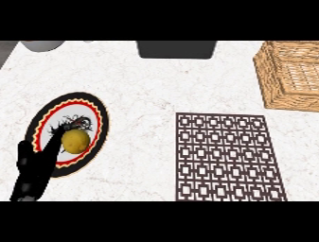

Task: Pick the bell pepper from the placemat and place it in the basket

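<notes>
The dark patterned placemat lies at the lower right with nothing on it. A woven basket stands at the upper right, partly cut off by the edge, and no pepper shows inside it. A round yellow item rests on a patterned plate at the left; I cannot tell whether it is the bell pepper. My left hand rises from the lower left, open with fingers straight, lying over the plate's near rim beside the yellow item. My right hand is out of sight.
A dark rectangular container stands at the counter's back edge. A grey rounded object sits at the back left. The counter's left edge runs near the plate.
</notes>
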Robot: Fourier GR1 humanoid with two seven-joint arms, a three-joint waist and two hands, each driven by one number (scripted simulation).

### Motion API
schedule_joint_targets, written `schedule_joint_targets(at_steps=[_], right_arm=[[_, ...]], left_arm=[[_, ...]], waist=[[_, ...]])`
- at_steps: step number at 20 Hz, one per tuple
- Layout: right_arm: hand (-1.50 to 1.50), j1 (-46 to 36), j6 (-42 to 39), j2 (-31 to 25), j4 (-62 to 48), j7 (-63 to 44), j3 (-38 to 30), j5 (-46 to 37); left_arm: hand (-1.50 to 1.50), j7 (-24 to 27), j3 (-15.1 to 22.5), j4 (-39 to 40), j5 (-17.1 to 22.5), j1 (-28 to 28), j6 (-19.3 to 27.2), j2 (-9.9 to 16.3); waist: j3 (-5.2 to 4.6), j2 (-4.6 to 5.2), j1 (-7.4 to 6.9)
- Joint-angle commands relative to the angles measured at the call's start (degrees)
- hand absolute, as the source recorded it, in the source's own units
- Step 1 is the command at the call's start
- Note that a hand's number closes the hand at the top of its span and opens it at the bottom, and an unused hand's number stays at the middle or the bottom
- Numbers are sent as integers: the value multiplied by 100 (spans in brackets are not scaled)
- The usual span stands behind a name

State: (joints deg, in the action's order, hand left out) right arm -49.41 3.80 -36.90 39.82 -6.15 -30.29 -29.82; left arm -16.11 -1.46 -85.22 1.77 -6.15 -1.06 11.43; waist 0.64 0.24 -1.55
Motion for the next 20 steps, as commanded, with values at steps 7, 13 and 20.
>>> schedule_joint_targets(at_steps=[7, 13, 20], right_arm=[[-150, -23, 98, -683, -1091, 1155, 226, -370], [-150, -184, 230, -812, -1309, 1395, -96, -18], [-150, -239, -70, -1640, -1679, 1081, -675, 460]], left_arm=[[0, -278, 73, 335, -40, 98, -13, -165], [0, -275, -144, 412, 125, 132, -200, -43], [0, 211, -21, 655, -76, 8, -117, -259]], waist=[[-56, 30, 31], [-58, 16, 61], [-62, 18, 118]])
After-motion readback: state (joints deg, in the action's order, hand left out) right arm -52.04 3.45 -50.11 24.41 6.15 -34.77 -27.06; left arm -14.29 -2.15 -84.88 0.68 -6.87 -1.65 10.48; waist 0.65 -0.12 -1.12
